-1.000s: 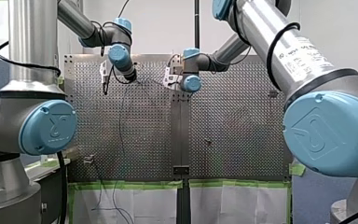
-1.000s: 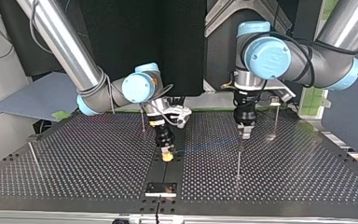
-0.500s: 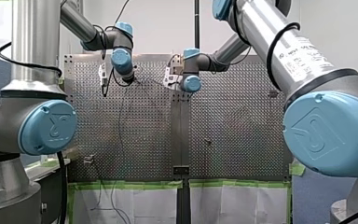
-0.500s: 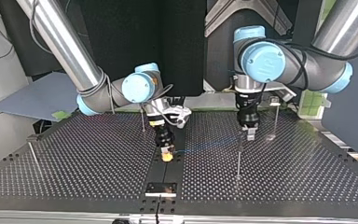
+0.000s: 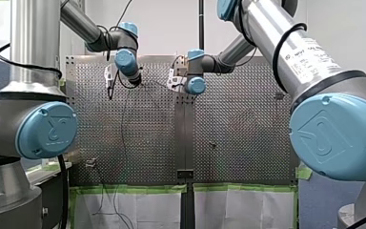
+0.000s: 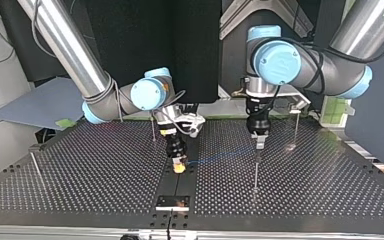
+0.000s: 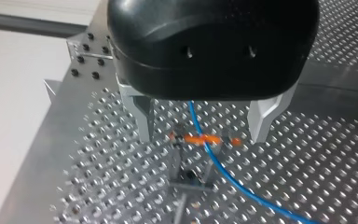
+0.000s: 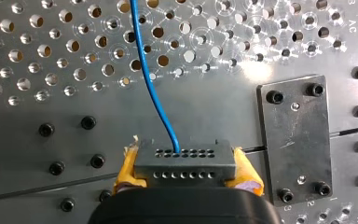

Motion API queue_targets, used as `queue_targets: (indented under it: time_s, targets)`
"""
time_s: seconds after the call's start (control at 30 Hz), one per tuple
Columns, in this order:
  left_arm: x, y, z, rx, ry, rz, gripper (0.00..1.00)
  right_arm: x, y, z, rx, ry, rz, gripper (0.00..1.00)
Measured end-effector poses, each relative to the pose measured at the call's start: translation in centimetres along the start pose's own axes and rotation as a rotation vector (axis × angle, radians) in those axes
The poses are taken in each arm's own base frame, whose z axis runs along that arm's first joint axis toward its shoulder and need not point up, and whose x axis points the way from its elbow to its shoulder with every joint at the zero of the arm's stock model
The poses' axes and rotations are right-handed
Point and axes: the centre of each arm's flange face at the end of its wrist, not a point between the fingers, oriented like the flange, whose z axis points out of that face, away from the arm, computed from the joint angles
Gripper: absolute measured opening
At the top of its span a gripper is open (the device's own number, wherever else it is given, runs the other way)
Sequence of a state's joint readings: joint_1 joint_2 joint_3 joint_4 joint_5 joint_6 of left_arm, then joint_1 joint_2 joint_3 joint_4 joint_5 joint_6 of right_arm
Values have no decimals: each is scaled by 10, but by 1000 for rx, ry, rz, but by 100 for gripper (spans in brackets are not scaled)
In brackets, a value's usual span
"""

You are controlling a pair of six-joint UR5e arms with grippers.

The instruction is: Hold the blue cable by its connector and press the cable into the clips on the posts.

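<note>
Right jaws clamp the connector [image 8: 185, 161] just above the counter [image 8: 205, 107], anchoring the blue cable [image 8: 151, 84] (deliberately, I'd say). Left jaws hang open astride the post [image 6: 255, 172] and its orange clip [image 7: 200, 139], the cable lying across it.

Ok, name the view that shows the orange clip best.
Left wrist view: the orange clip sits between my left gripper's open fingers, the blue cable crossing it. The top view shows only its post; front view, too small to tell; right wrist view, only the connector.
</note>
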State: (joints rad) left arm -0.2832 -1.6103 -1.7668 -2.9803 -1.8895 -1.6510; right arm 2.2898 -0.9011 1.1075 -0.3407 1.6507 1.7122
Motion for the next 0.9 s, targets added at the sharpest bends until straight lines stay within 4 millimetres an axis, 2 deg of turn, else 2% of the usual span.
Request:
queue_targets:
  time_s: [0.33,0.6,0.9]
  targets:
    - [-2,-13,0,19,-49,-32,99,0,0,0,-1,2,0,0]
    - [27,-23,7,16,11,-18,99,1,1,0,-1,2,0,0]
    - [31,-30,6,20,0,-39,99,1,3,1,-4,2,0,0]
